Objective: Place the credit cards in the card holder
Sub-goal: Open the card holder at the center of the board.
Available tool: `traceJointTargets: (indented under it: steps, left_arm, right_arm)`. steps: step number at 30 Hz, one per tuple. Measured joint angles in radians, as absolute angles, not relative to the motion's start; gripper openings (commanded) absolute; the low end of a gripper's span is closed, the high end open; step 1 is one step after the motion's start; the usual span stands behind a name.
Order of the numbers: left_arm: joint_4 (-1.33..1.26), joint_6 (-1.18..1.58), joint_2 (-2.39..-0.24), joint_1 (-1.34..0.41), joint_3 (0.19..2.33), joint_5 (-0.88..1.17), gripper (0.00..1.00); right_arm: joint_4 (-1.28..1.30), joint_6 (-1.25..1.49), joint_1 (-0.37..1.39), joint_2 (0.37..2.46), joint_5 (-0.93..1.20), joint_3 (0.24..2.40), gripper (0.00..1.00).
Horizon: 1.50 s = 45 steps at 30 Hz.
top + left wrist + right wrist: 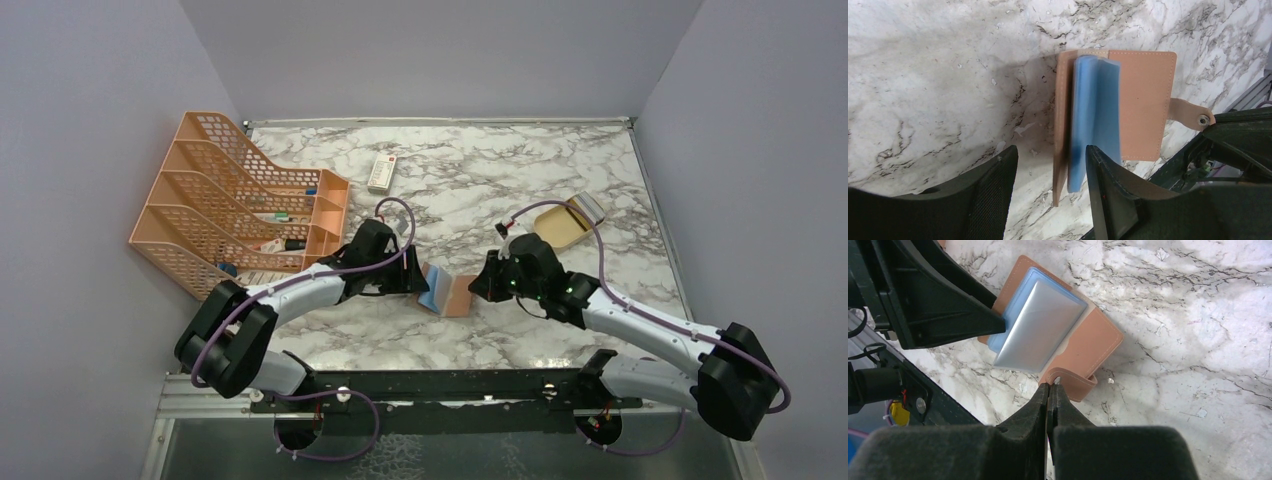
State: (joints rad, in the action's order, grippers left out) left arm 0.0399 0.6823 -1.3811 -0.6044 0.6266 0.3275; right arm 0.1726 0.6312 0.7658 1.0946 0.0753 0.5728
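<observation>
Brown card holder (pixel 1143 100) lies open; left jaws apart, right jaws together, perhaps pinning its tab (pixel 1073 385).

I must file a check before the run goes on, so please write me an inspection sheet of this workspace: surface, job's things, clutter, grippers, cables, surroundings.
Surface: marble table, white with grey veins.
Job's things: card holder lies open mid-table, its blue sleeves raised; a silvery sleeve lies against them, cannot tell if a card is slotted in; cards at the tan box, far right.
Clutter: orange file rack at left; white remote at the back.
Grippers: left gripper open, straddling the holder's raised cover; right gripper shut, tips at the clasp tab.
Cables: purple cables loop above each wrist; no snag seen.
Surroundings: plain grey walls.
</observation>
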Motion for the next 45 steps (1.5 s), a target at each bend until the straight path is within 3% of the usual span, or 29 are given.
traceJointTargets:
  steps: [5,8,11,14,20,30,35,45]
  left_arm:
    - [0.003,0.686,-1.414,-0.604,0.622,0.352,0.51]
    - [-0.017,0.691,-1.425,-0.604,0.616,0.364,0.30]
    - [-0.028,0.698,-1.427,-0.604,0.609,0.380,0.11]
    - [-0.041,0.707,-1.426,-0.604,0.608,0.402,0.00]
    - [-0.022,0.727,-1.382,-0.604,0.612,0.430,0.00]
    - [0.151,0.697,-1.361,-0.605,0.748,0.379,0.00]
    - [0.177,0.693,-1.338,-0.605,0.779,0.364,0.00]
    - [0.211,0.702,-1.354,-0.607,0.783,0.364,0.00]
  right_arm:
    - [0.173,0.631,0.766,1.090,0.075,0.572,0.01]
    - [0.173,0.631,0.766,1.090,0.075,0.569,0.04]
    - [0.179,0.623,0.766,1.089,0.060,0.569,0.20]
    - [0.215,0.612,0.766,1.076,0.030,0.569,0.34]
    - [0.321,0.588,0.766,1.038,-0.003,0.626,0.49]
    - [0.272,0.646,0.766,1.077,0.121,0.734,0.53]
    - [0.160,0.712,0.766,1.164,0.202,0.731,0.60]
    - [0.065,0.740,0.766,1.397,0.273,0.736,0.61]
